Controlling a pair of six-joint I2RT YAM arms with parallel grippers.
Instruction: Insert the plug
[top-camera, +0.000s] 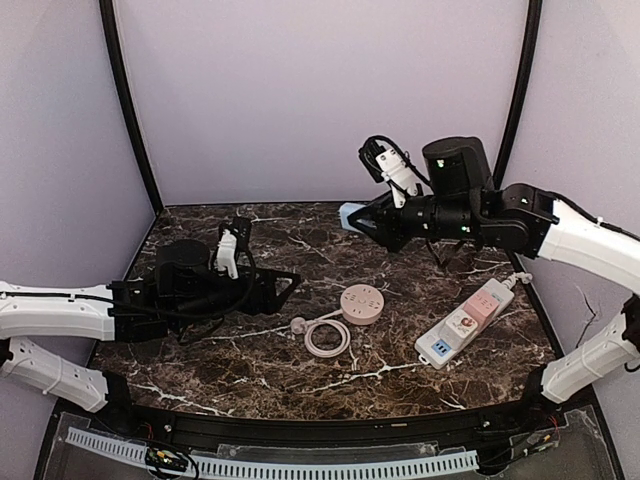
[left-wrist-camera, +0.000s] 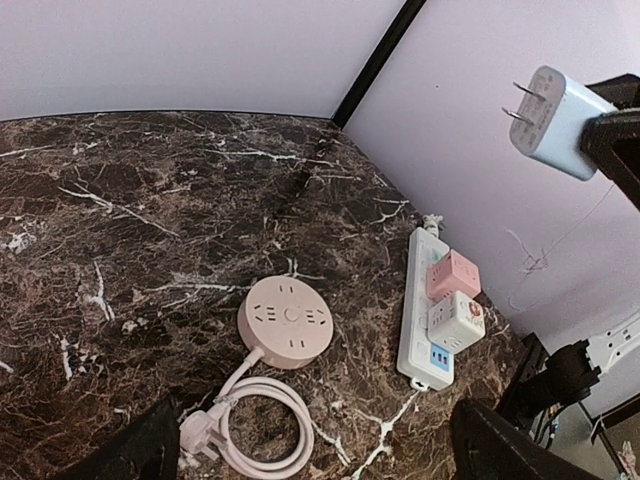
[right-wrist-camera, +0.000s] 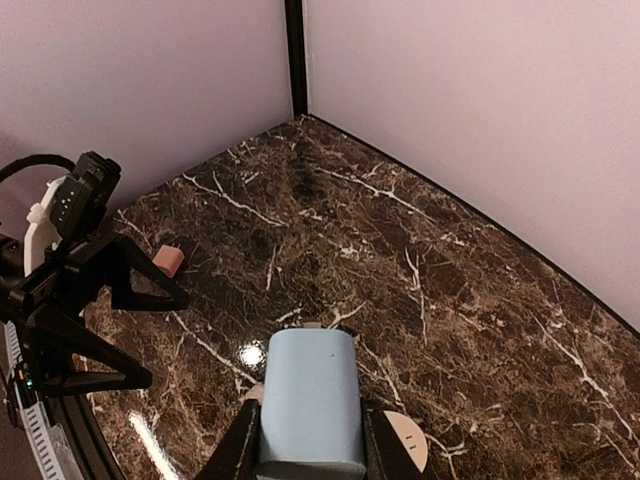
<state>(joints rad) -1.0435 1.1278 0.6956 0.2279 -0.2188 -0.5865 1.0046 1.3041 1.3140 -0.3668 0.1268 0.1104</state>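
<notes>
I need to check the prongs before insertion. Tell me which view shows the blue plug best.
Left wrist view: the blue plug is seen raised and side-on, with both prongs plainly visible. The top external view shows it small, prongs not discernible. The right wrist view shows only its back, prongs hidden.

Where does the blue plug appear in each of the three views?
Top: plug centre, slightly right, in the right gripper.
Left wrist: plug upper right corner, prongs pointing left.
Right wrist: plug bottom centre, between the fingers.
Landmark: round socket, in all three views.
</notes>
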